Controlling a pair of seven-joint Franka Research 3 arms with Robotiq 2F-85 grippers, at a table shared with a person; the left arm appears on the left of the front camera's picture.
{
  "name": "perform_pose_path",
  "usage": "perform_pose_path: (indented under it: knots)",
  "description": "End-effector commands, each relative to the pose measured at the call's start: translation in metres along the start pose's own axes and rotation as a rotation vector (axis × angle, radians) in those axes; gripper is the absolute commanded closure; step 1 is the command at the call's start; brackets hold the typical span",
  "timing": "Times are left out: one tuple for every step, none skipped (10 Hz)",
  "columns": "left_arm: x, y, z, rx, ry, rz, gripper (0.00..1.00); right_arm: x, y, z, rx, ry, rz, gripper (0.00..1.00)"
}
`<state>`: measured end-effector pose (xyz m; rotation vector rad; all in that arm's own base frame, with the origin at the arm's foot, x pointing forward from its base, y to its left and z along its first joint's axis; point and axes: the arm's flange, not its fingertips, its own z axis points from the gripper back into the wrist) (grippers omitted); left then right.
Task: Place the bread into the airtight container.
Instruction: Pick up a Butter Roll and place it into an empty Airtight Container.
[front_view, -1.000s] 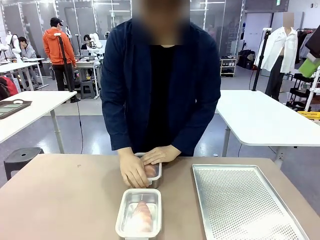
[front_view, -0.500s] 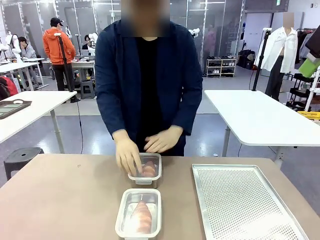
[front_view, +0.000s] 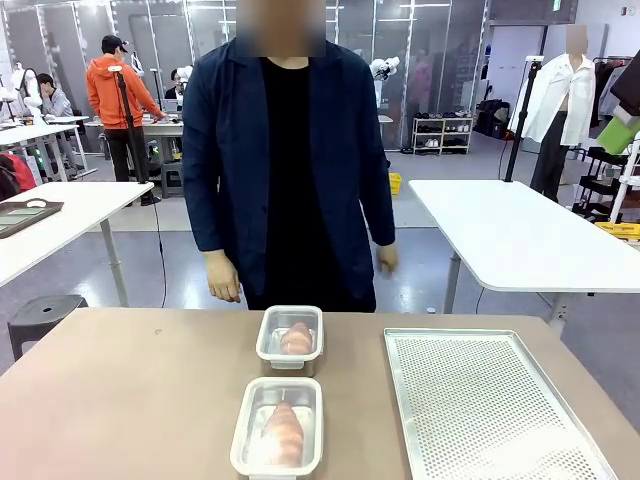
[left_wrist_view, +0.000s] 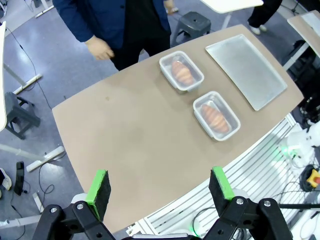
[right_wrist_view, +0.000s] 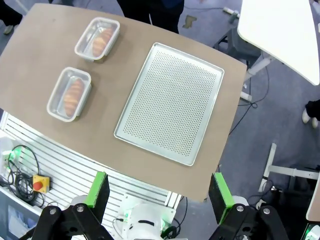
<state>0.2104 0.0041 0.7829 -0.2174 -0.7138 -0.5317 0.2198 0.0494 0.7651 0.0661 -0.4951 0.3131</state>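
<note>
Two clear airtight containers stand in a line at the table's middle. The far container (front_view: 266, 347) holds a bread (front_view: 296, 338); the near container (front_view: 243, 442) holds another bread (front_view: 284, 432). Both look covered by clear lids. High above the table, my left gripper (left_wrist_view: 159, 186) hangs open and empty, and from there I see the far container (left_wrist_view: 167, 56) and the near container (left_wrist_view: 233, 117). My right gripper (right_wrist_view: 159, 191) is likewise open and empty high up, looking down on the far container (right_wrist_view: 84, 37) and the near container (right_wrist_view: 56, 92).
A perforated metal tray (front_view: 480, 400) lies bare on the table's right part, also seen as the tray (right_wrist_view: 172, 102) from above. A person (front_view: 285, 170) stands upright at the far edge, hands (front_view: 222, 277) hanging by their sides. The table's left half is bare.
The person lifted both hands off the far container and straightened up, arms now at their sides. Containers and grippers stay put.
</note>
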Motion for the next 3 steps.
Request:
perform_pose_path:
  knots:
    - [0.0009,-0.0011,-0.0001,-0.021,-0.004,-0.017,0.0,0.0027,-0.0011,0.0006,0.007,-0.007,0.0,0.0]
    - [0.0009,-0.0011,-0.0001,-0.021,-0.004,-0.017,0.0,0.0027,-0.0011,0.0006,0.007,-0.007,0.0,0.0]
    - [0.0009,-0.0011,-0.0001,-0.021,-0.004,-0.017,0.0,0.0027,-0.0011,0.0006,0.007,-0.007,0.0,0.0]
